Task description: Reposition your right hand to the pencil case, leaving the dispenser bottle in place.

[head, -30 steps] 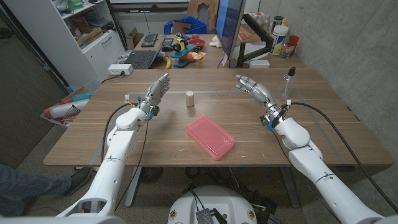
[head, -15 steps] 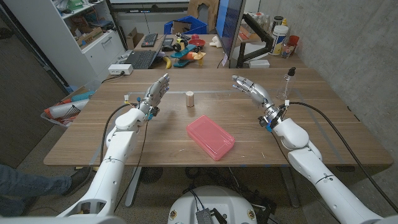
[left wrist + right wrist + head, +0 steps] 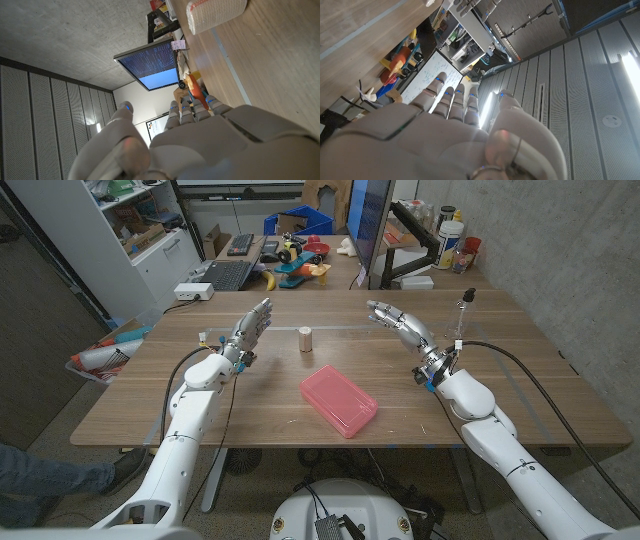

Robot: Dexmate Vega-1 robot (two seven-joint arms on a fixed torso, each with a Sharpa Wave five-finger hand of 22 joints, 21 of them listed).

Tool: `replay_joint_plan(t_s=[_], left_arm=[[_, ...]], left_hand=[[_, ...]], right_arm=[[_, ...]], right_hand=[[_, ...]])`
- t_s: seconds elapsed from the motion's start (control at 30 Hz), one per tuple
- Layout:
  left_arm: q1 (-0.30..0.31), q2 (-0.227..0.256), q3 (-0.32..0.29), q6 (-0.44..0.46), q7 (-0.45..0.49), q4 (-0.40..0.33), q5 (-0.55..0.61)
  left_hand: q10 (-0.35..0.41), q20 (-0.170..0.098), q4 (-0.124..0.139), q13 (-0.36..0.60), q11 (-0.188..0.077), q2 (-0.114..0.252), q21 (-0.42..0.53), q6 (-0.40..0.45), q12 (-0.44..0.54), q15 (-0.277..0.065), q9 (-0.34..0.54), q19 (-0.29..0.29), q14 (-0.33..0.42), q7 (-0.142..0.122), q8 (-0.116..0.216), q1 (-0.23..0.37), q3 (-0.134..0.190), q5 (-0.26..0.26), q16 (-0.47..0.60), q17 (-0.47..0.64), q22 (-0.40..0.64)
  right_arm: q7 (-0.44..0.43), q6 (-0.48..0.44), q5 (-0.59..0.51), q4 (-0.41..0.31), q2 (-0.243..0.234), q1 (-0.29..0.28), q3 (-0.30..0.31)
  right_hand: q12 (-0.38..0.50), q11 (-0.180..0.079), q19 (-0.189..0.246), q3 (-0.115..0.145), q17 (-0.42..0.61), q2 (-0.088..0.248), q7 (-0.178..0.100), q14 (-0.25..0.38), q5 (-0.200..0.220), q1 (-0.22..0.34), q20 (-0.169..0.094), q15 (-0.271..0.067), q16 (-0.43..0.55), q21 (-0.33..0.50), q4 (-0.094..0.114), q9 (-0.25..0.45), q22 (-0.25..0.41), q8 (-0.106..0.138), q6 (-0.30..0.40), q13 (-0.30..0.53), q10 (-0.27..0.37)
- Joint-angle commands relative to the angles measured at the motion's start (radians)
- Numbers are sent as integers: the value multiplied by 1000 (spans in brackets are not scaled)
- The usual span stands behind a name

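A pink pencil case (image 3: 338, 401) lies near the middle of the wooden table (image 3: 500, 395). Far right on the table stands the clear dispenser bottle (image 3: 463, 315) with a dark pump top. Raised over the table, my right hand (image 3: 400, 326) has its fingers stretched out and holds nothing; it is left of the bottle and behind and to the right of the pencil case, touching neither. At the left side my left hand (image 3: 249, 331) is up too, fingers extended and empty. Each wrist view shows the palm of its own hand: the left hand (image 3: 200, 142) and the right hand (image 3: 440, 137).
A small tan cylinder (image 3: 305, 339) stands behind the pencil case, between my hands; it is also in the left wrist view (image 3: 216, 15). A small object (image 3: 204, 337) sits by the left hand. Beyond the far edge are a monitor (image 3: 368, 225), shelves and floor clutter.
My right hand has drifted a little to the left, away from the dispenser bottle. The left hand, bottle and pencil case have stayed where they were.
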Motion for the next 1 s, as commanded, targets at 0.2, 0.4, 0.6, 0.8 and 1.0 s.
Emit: replay_joint_plan(t_s=[0.2,0.4,0.6,0.8,1.0], left_arm=[[-9,-1,-1,-3,-5,10,-4],[-8,-3,-1,-5,-7,14,-6],[-8,-3,0,-7,-6,11,-4],[-6,-2,-1,-6,-6,6,-4],[-4,-1,0,-5,-6,2,-4]], left_hand=[[0,2,-10,3,1,10,4,-2,9,4,3,-8,-8,7,3,1,1,-1,3,5,3],[-1,2,-11,3,0,10,4,-2,9,5,3,-8,-7,7,3,0,0,-1,4,5,3],[-1,2,-12,3,1,11,4,-2,8,4,3,-9,-8,8,3,0,0,-2,4,5,3],[-1,3,-12,3,1,11,5,-2,8,5,3,-9,-8,7,2,0,0,-2,4,5,3],[0,5,-13,3,0,12,5,-1,9,5,3,-10,-9,8,2,-1,-1,-2,4,5,3]], right_arm=[[31,36,6,-24,-8,-7,-20],[46,52,5,-35,-12,-5,-26],[57,63,0,-44,-16,-6,-34],[61,72,-13,-56,-20,-11,-37],[54,78,-46,-74,-25,-16,-38]], right_hand=[[-2,-6,4,2,3,-2,0,8,4,-1,-4,0,1,2,-4,2,4,1,8,2,8],[-3,-8,4,2,3,-2,-1,9,4,-1,-3,2,1,1,-4,2,4,1,9,2,7],[-3,-8,4,0,3,-2,-1,8,4,-2,-2,1,1,1,-4,2,4,0,10,2,8],[-4,-12,4,0,2,-3,-3,8,4,-2,-1,2,0,1,-6,2,4,-1,10,2,9],[-4,-9,4,-1,2,-4,-5,9,4,-2,0,2,-1,1,-7,2,4,-2,8,2,10]])
